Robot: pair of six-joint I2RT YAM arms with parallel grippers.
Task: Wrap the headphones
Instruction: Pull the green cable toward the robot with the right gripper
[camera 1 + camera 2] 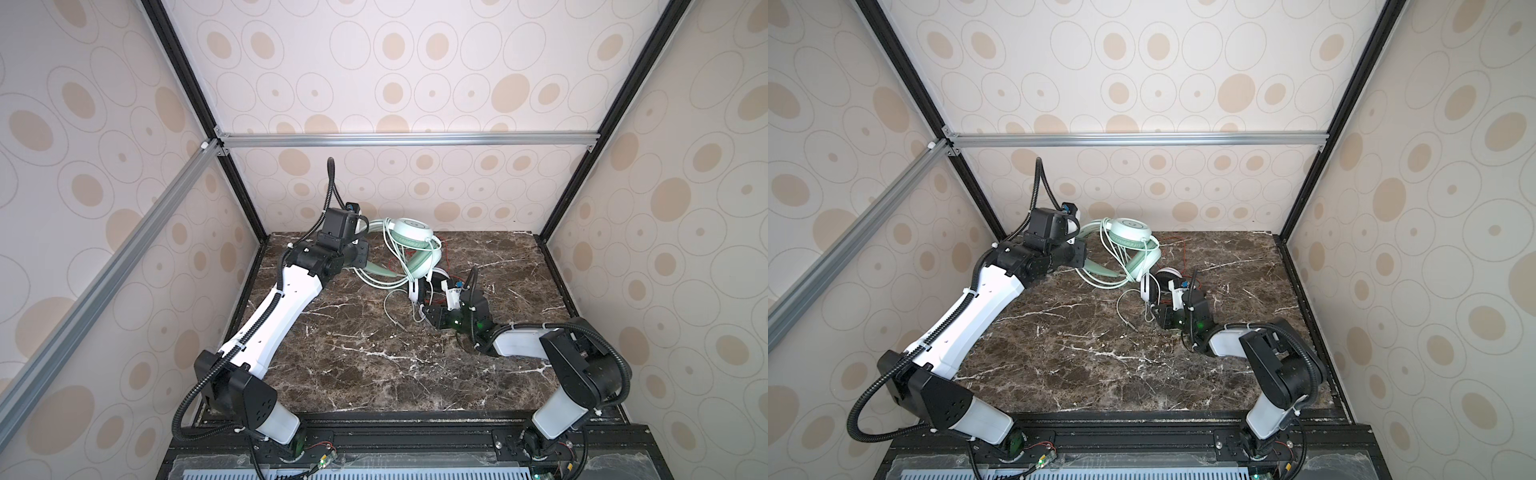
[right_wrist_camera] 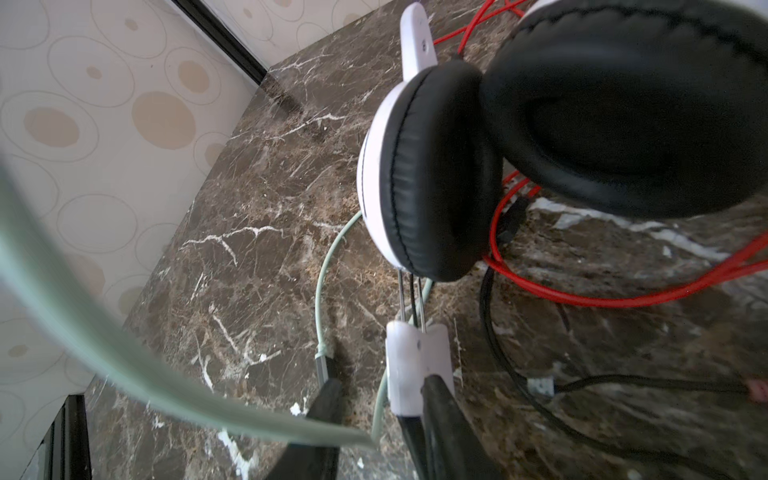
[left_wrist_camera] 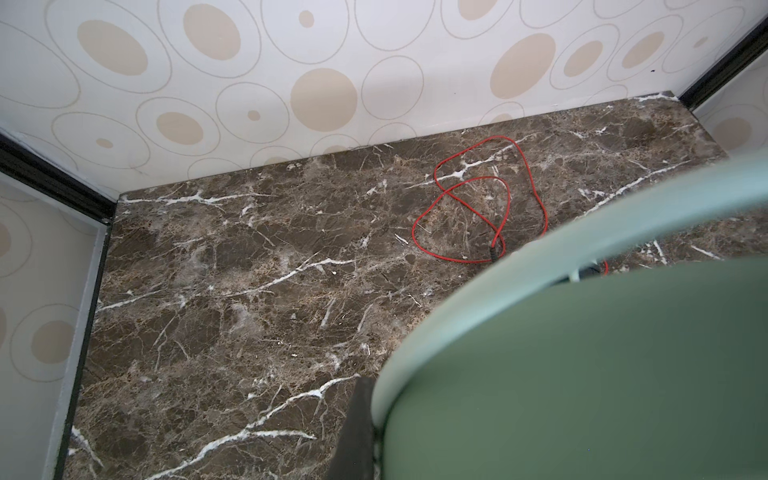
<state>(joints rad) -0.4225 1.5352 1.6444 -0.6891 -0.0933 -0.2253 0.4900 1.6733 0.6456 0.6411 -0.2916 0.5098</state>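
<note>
The headphones (image 1: 417,266) sit in a tangle towards the back of the surface (image 1: 374,365), near the middle. The mint-green headset (image 1: 413,230) is propped up with turns of its pale green cable (image 2: 320,291) draped over it. The white-and-black headset (image 2: 436,166) lies just in front of it, and its red cable (image 3: 478,199) lies in loose loops behind.

My left fingers (image 3: 357,419) are closed on the mint headband, propping that set up. My right fingers (image 2: 434,399) are low over the surface and stand apart. Between them I see both the green cable and the white slider block (image 2: 409,357) of the other headset. One finger is touching that block or just beside it; I can't tell which. The cable's plug (image 2: 323,361) lies just beside the other finger.

I read this step as picking up the green cable's free end for another turn. To do it well I want only cable in the grip, so I'd shift towards the plug and away from the white block before closing. Otherwise the second headset would likely get dragged along and the red cable could snarl in. After that I'd lift gently and lead the slack round the band, with the left hold steady.
</note>
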